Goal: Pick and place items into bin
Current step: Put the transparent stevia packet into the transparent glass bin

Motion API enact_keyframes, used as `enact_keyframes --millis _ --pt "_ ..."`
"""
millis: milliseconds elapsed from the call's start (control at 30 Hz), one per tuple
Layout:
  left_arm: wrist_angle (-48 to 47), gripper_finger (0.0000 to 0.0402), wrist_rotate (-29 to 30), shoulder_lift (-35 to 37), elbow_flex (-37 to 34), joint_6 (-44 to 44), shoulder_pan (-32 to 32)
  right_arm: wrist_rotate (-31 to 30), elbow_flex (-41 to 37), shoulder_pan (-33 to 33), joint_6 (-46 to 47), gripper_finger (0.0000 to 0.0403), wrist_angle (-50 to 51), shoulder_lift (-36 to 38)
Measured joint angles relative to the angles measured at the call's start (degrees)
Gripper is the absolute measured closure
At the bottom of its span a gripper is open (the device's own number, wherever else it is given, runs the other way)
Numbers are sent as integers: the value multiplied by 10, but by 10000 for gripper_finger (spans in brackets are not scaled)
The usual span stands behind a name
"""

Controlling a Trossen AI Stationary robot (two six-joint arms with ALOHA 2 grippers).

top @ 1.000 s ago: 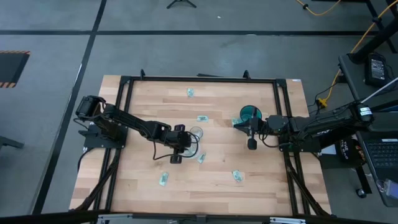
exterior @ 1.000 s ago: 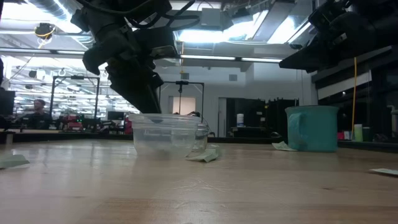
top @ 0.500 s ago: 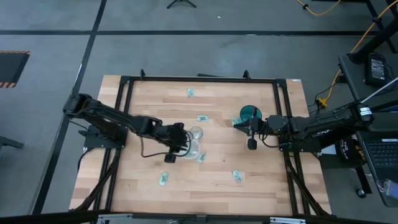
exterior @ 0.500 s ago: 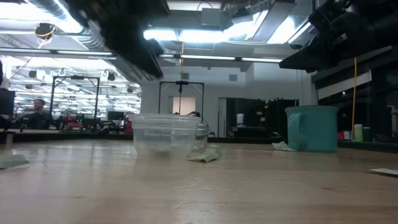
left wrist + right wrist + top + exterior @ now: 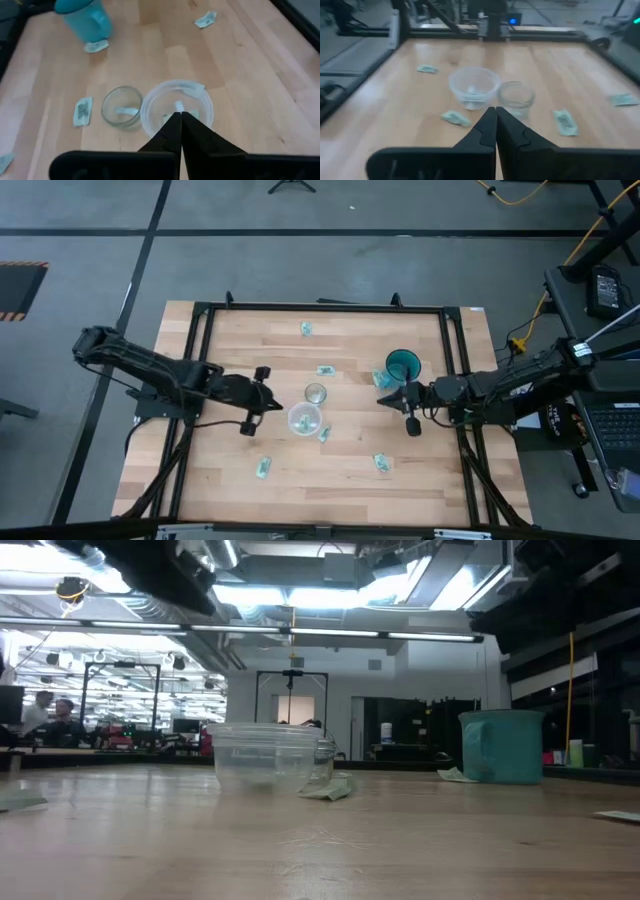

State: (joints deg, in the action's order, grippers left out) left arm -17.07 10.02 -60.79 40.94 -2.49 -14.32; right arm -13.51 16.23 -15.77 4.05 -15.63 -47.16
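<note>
Small teal-green and white packets lie flat on the wooden table: one (image 5: pixel 307 329) near the far edge, one (image 5: pixel 325 370) mid-table, one (image 5: pixel 324 434) beside the clear bowl (image 5: pixel 304 418), and two (image 5: pixel 263 468) (image 5: pixel 381 464) nearer the near edge. The bowl (image 5: pixel 177 107) holds a few packets, and the small glass jar (image 5: pixel 121 105) is empty. My left gripper (image 5: pixel 255 395) hovers left of the bowl, shut (image 5: pixel 180 120) and holding nothing. My right gripper (image 5: pixel 408 405) hovers right of the bowl, just near-side of the teal mug (image 5: pixel 402 365), also shut (image 5: pixel 495 117).
The teal mug (image 5: pixel 502 745) stands upright right of centre with a packet (image 5: pixel 96 46) at its foot. The glass jar (image 5: pixel 316 393) sits just beyond the bowl. A black frame (image 5: pixel 320 307) rims the table. Bare wood stretches along the near edge.
My left gripper has drawn back from above the bowl toward the table's left edge and has risen toward the top of the low view, uncovering the bowl. My right gripper has shifted a little toward the near edge. Bowl, jar and mug have stayed in place.
</note>
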Motion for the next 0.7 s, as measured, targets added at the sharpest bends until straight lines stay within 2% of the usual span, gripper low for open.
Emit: enact_keyframes --millis 133,367,467,600,700 --pt "59 400 32 39 -62 11 -19 -31 0 -39 35 400 4 0" --pt "195 399 36 64 -149 12 -37 -82 2 -112 82 401 12 -2" --pt "224 400 36 62 -164 12 -37 -108 33 -136 106 402 68 -13" --pt "235 400 44 59 -172 13 -37 -151 111 -158 137 402 191 -52" --pt "237 397 52 59 -172 12 -37 -155 169 -167 169 402 271 -89"
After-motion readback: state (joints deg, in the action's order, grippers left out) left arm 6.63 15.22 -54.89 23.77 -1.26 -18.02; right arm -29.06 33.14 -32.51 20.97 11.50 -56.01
